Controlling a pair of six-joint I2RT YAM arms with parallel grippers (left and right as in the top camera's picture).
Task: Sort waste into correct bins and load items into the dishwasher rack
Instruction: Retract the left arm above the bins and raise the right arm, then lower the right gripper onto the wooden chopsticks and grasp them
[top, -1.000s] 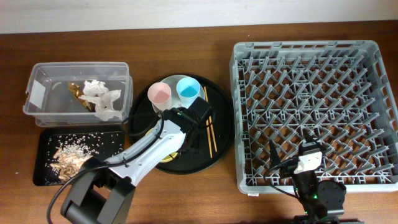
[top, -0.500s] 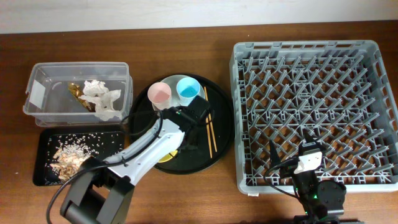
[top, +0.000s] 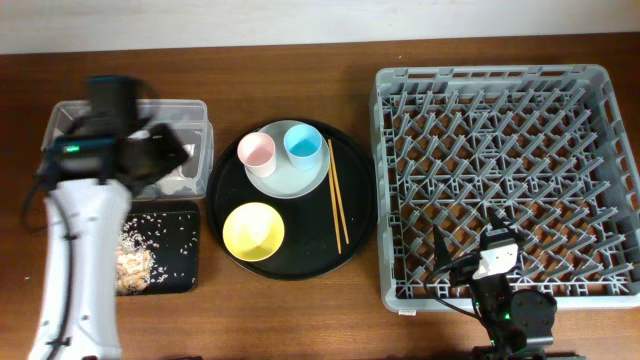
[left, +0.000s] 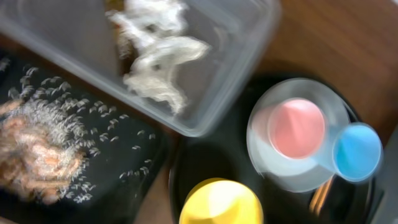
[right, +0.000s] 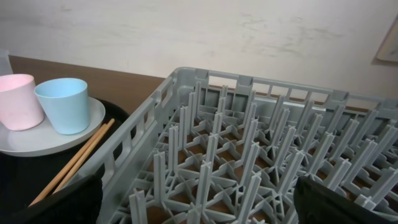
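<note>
Hovering above the clear tub (top: 200, 125) and its tissue (left: 158, 59), left claw (top: 170, 153) blurred, grip undiscernible.

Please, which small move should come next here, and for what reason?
Probably swing the right gripper from over the rack toward the pink cup. The tissue lies in the tub and the food scraps on the black tray, while the dishwasher rack holds nothing yet.
</note>
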